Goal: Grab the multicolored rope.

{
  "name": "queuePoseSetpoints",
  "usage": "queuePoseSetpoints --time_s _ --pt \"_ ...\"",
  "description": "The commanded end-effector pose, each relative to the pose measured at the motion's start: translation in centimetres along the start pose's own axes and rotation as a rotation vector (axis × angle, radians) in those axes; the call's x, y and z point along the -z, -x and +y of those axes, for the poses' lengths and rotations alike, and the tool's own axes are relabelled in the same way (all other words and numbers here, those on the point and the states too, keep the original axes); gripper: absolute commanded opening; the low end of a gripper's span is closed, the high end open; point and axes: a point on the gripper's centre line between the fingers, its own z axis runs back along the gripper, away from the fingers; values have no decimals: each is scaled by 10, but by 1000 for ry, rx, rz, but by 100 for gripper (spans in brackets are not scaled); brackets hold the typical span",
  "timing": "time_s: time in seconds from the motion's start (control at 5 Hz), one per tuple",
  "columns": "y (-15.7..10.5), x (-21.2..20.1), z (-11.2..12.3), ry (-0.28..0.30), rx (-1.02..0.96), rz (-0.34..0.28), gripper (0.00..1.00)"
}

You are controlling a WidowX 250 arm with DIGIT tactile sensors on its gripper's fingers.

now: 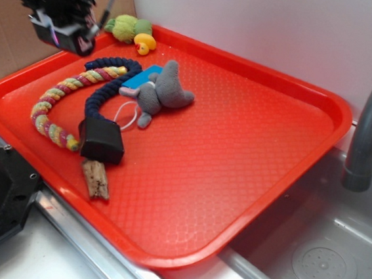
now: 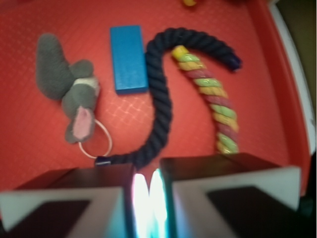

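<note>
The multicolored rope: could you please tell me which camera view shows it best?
The exterior view: the multicolored rope shows its whole curve on the tray, beside the navy rope. The wrist view shows only part; its lower end is hidden behind the end effector.

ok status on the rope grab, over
Gripper up over the tray's back-left corner, holding nothing; jaw state unclear. Multicolored rope lying free, curved. Navy rope hugs its far end; black block by the near end.

Multicolored rope (image 1: 57,104) on tray (image 1: 250,159) (beside other rope (image 1: 108,89))
</note>
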Motion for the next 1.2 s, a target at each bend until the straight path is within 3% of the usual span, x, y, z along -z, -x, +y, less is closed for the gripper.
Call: queuePoseSetpoints --time_s 0.0,0.2,0.6,0.8,1.0 --pt "5 53 38 8 -181 54 100" --pt "54 81 71 9 -208 109 100" --pt "49 107 60 10 -186 168 100" --pt "37 109 42 -6 -106 165 100" --pt "50 108 39 -20 -78 148 0"
